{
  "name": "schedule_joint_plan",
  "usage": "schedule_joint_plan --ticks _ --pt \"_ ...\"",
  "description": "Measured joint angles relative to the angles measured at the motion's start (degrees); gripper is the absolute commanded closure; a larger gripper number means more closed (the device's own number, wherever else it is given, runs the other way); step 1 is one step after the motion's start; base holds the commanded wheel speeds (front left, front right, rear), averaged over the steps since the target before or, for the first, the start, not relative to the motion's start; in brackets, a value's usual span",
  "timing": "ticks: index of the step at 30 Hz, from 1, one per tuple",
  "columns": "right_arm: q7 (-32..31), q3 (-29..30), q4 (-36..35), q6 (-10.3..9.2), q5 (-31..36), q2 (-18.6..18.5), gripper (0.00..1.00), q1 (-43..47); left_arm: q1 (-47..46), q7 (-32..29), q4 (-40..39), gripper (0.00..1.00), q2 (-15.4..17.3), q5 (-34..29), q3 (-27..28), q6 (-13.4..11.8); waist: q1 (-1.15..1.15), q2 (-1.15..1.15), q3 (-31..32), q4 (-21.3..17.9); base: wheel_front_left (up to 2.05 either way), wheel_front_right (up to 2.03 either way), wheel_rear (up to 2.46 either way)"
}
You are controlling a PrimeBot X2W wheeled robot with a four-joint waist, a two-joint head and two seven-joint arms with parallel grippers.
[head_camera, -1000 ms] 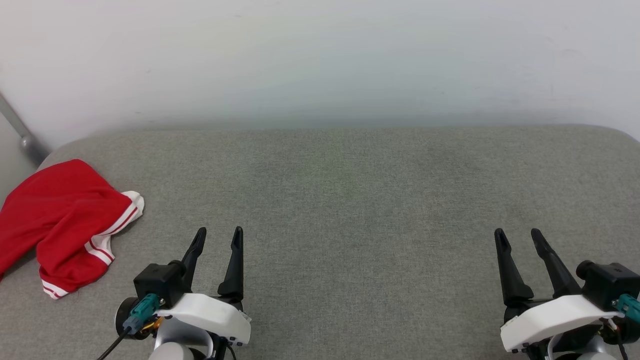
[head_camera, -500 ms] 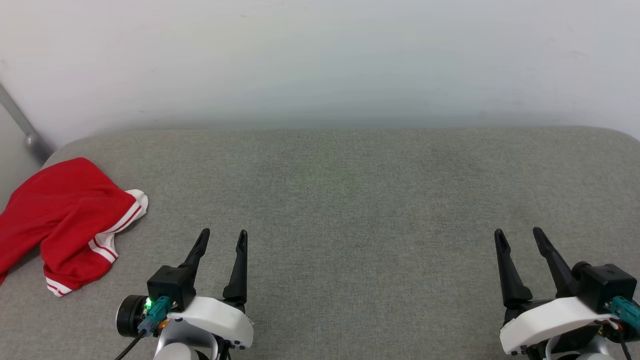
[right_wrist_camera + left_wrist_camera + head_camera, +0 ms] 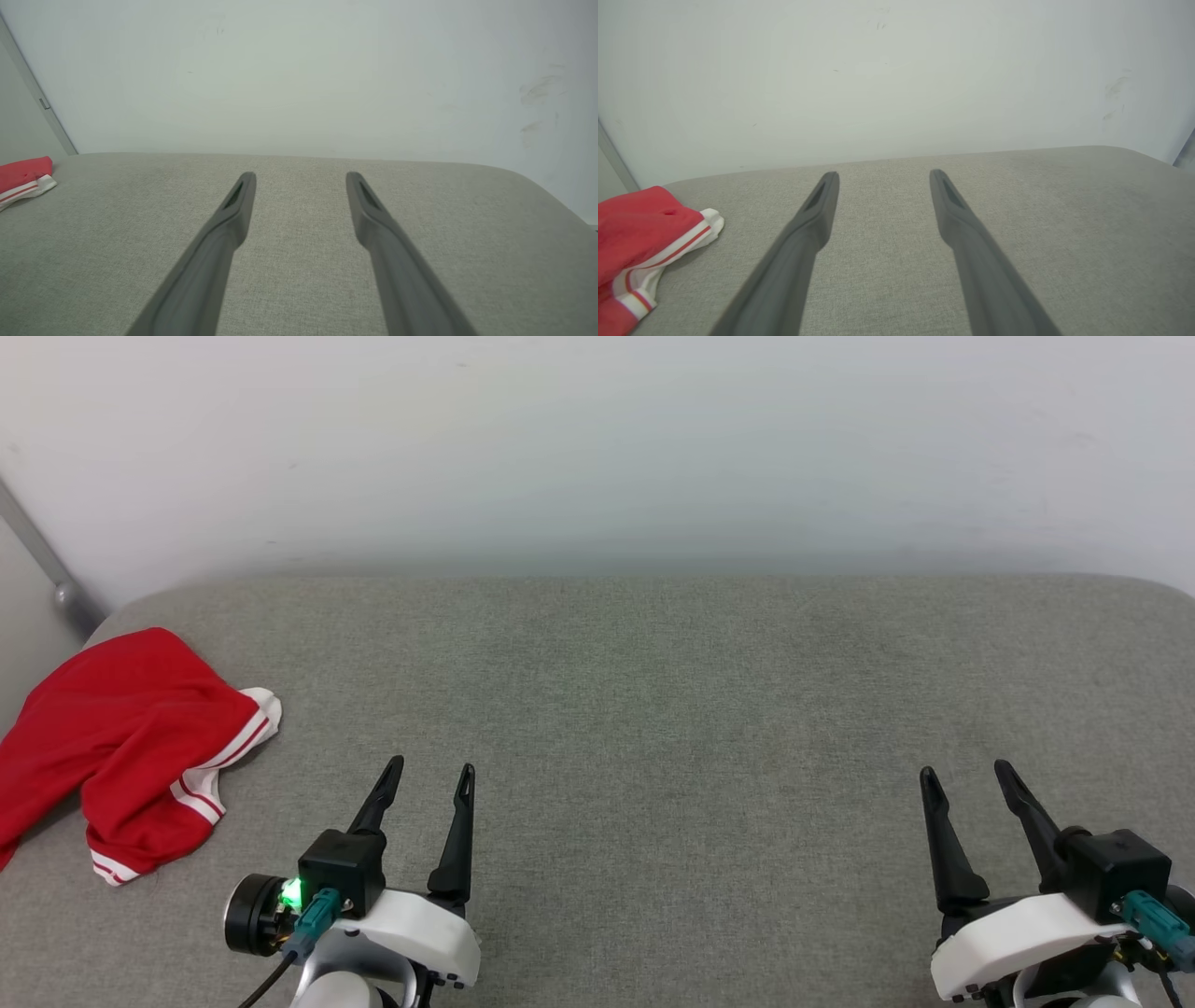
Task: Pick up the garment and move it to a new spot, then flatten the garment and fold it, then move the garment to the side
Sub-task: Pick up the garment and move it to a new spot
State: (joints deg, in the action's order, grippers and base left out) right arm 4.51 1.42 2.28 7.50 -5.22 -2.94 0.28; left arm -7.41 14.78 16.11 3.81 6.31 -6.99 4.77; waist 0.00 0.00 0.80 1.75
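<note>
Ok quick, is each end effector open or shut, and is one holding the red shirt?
Left end effector: open, holding nothing.
Right end effector: open, holding nothing.
The red shirt lies apart from both.

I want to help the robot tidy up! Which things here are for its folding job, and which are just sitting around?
For the job:
red T-shirt, crumpled at the left edge
left pincer, open, empty
right pincer, open, empty

Just there:
grey padded surface under everything
white wall
grey metal bar by the wall
</note>
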Motion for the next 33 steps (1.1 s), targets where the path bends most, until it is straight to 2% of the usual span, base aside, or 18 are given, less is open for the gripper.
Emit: schedule_joint_plan --ticks 20,26,33 --pt "0.65 0.80 0.77 0.00 0.32 0.00 0.00 0.00 -0.47 0.22 0.44 0.00 -0.07 -0.60 0.09 0.24 0.00 0.00 0.07 1.77 0.00 0.00 0.00" --pt "0.76 0.07 -0.08 0.00 1.09 0.00 0.00 0.04 -0.97 0.22 0.40 0.00 -0.25 0.24 0.81 0.08 0.00 0.00 -0.15 4.53 0.00 0.00 0.00" --pt "0.55 -1.54 -0.43 0.00 1.11 0.01 0.00 -0.02 -1.40 0.30 0.19 0.00 0.00 0.74 2.22 -0.30 0.00 0.00 -0.53 10.14 0.00 0.00 0.00"
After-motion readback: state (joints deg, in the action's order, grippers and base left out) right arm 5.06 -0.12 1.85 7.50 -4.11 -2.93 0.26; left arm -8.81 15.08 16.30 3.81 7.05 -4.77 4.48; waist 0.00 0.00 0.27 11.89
